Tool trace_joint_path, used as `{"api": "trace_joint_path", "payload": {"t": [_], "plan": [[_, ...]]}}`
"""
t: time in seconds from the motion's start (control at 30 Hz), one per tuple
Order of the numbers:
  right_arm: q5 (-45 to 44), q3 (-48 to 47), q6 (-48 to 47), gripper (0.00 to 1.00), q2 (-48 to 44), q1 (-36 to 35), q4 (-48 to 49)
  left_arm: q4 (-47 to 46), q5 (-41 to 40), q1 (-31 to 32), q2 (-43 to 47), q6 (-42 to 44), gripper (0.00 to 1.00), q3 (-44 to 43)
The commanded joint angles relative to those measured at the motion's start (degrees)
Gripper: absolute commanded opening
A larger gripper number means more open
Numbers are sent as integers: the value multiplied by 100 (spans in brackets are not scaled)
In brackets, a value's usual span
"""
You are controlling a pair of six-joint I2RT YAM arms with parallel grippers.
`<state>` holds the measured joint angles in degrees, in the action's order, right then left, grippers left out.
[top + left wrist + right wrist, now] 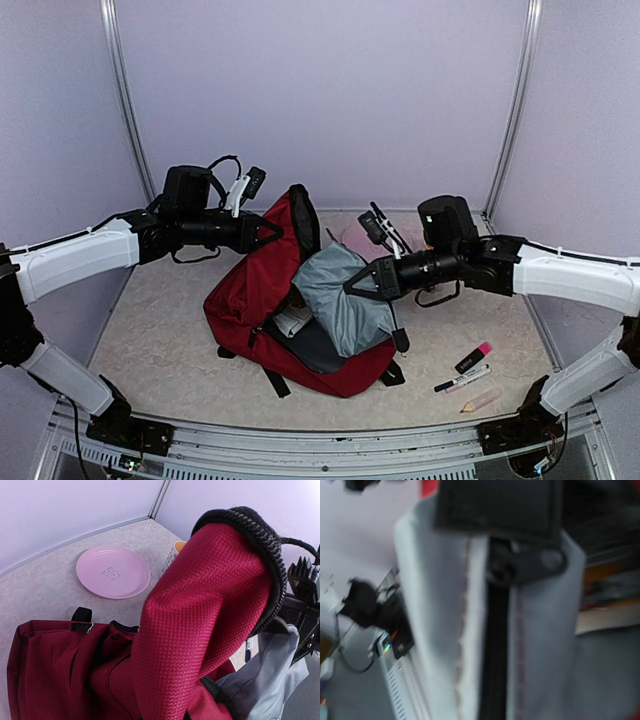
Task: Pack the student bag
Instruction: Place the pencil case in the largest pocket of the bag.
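Backpack cloth is pinched at one place in the top view. The student bag (pixel 250 295) lies mid-table (pixel 160 330), its mouth turned toward the right arm, with a separate grey pouch held over the opening. The left gripper (pixel 270 232) comes in from the left. Its jaws are drawn nearly together on the upper edge of the red flap, which stands lifted above the rest of the bag. The right gripper (pixel 352 285) holds the grey pouch. Its fingertips are close together, clamped on that grey cloth. A pink highlighter (pixel 474 357) and a white marker (pixel 462 379) lie on the table to the right, well apart from the bag.

From the left wrist, the raised red flap fills the middle of the frame and folds over at the top, where its black zip trim (pixel 260 535) runs. The fingers themselves are hidden behind the cloth. A pink plate (pixel 113 572) sits on the table beyond the bag, and a cup (pixel 172 555) shows partly behind the flap.

From the right wrist, everything is blurred. A grey pouch sits right against the lens, and a black zip (pixel 495 655) runs down it. The gap between the jaws cannot be made out here.
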<state>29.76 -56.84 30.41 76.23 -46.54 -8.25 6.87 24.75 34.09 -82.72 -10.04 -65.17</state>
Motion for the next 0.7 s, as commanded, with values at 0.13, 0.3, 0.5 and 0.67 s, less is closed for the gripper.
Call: {"api": "trace_joint_path", "payload": {"t": [0.13,0.3,0.5,0.67], "plan": [[444,-2050,246,0,1999,-48,6,-372,271,-79,216,42,0,47],[510,-3148,134,0,2834,-1,-404,-428,370,-83,300,33,0,69],[511,-3790,270,0,3294,129,-792,-429,391,-91,369,45,0,71],[184,-2969,142,0,2818,129,-1091,-441,393,-123,390,29,0,79]]}}
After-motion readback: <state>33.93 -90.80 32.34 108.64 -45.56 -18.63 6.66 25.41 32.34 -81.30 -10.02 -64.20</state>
